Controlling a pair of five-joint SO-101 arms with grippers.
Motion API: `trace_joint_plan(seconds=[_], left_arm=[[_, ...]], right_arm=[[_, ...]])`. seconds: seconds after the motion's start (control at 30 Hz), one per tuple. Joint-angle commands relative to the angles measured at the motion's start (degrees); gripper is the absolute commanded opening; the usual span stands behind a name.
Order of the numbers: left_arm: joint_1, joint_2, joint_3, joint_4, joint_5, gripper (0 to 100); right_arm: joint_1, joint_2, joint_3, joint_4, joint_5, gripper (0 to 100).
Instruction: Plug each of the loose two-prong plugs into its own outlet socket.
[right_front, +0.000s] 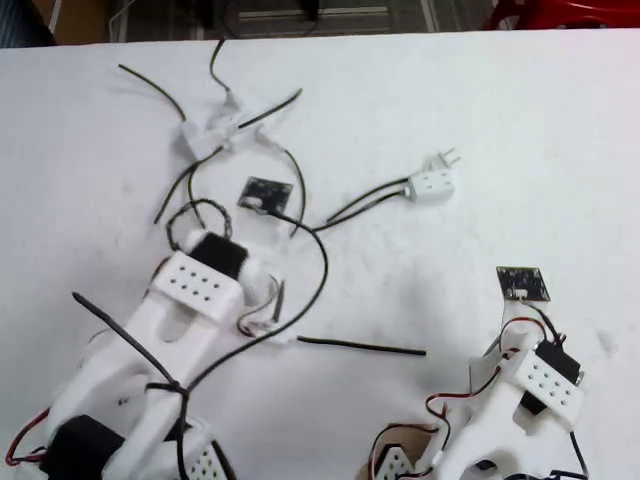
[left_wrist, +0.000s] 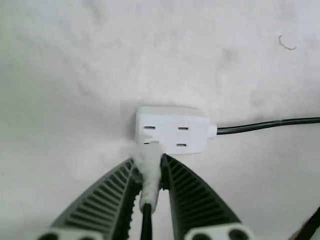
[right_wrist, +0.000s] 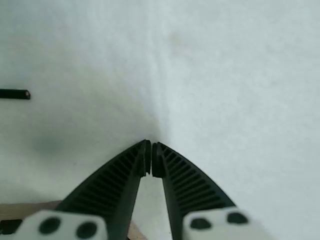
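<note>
- Flat white table top (right_front: 560, 110): lies under and ahead of the jaws.
- Red moulded plastic item (right_front: 565, 12): beyond the table's far edge, well ahead of the jaws.

White plug (left_wrist: 149, 167) touches white outlet socket (left_wrist: 172, 136); second plug (right_front: 432, 183) lies apart

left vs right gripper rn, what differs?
The left gripper is shut on a white plug; the right gripper is shut on nothing. The left gripper sits at a white outlet, plug tip against its face; the right gripper is over bare table. Both have dark ribbed fingers, closed.
</note>
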Motion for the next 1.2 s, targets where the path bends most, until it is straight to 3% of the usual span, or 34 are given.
trace_joint_plan(seconds=[0.0,0.17,0.33,0.67,0.87,1.17], left_arm=[[4.4,0.3,-0.4,-3.3,2.5,2],[2.7,0.3,2.5,-6.9,2.3,2],[-0.8,0.2,2.5,-6.2,2.3,2],[-1.0,0.7,0.0,-2.1,2.7,2],[-4.6,0.3,3.7,-7.3,2.4,2],[-4.5,0.4,4.0,-7.4,2.3,2]], right_arm=[[0.4,-0.7,-0.1,-0.5,0.4,1.9],[0.4,-0.7,0.0,-0.5,0.4,1.9],[0.4,-0.7,0.0,-0.5,0.4,1.9],[0.4,-0.7,0.1,-0.5,0.4,1.9],[0.4,-0.7,0.1,-0.5,0.4,1.9],[0.4,-0.7,0.1,-0.5,0.4,1.9]])
